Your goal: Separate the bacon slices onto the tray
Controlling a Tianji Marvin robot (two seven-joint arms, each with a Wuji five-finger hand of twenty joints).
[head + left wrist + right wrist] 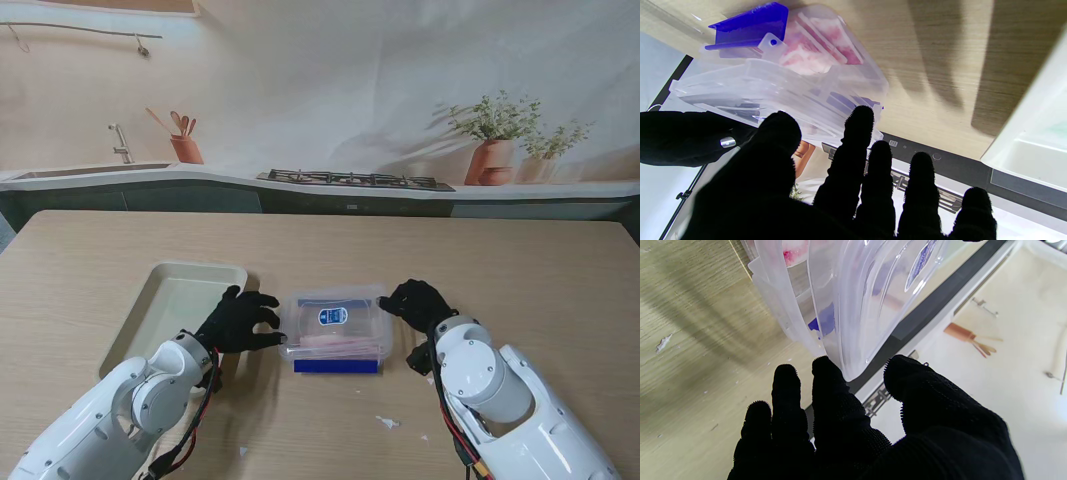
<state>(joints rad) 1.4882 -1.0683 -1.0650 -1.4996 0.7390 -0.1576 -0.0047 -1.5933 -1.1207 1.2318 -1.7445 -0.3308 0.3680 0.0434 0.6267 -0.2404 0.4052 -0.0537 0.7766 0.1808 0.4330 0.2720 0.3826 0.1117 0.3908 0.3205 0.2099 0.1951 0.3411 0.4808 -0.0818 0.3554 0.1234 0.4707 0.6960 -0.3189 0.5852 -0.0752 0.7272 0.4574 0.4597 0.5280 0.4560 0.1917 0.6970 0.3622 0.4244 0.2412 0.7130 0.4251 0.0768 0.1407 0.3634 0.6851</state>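
Inspecting from the largest item down, you have the tabletop [520, 270] carrying a cream tray [160, 300] toward its left edge, bare and ready to receive slices. Just right of the tray, near the middle of the tabletop, sits the clear container [335, 320], its lid tilted up and its blue latch [336, 366] folded open on the near side. The bacon slices [813, 50] lie inside, none yet transferred. Your left hand [238, 320] and right hand [416, 303] flank the container, fingers spread against lid and rim, likely steadying it for opening; neither visibly clamps anything.
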